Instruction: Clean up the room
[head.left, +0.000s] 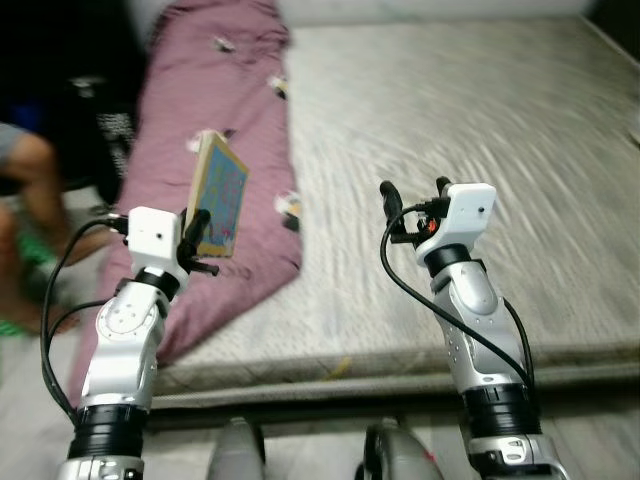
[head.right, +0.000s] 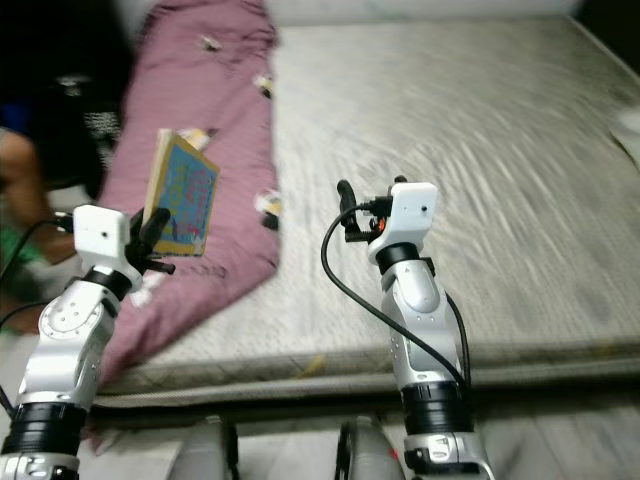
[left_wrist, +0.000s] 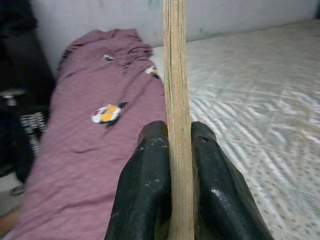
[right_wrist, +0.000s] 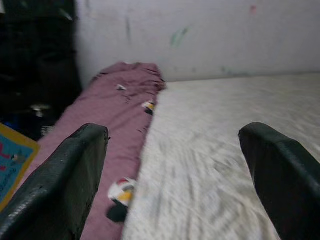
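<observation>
Both silver arms are raised before the mattress (head.left: 470, 120). A thin book (head.left: 218, 196) (blue cover, tan edge) is held upright by the left gripper (left_wrist: 179, 150), jaws clamped tight on its lower edge, above the purple blanket (head.left: 215, 110) lying along the mattress's left side. The right gripper (right_wrist: 175, 165) is held over the mattress, jaws wide apart and empty.
</observation>
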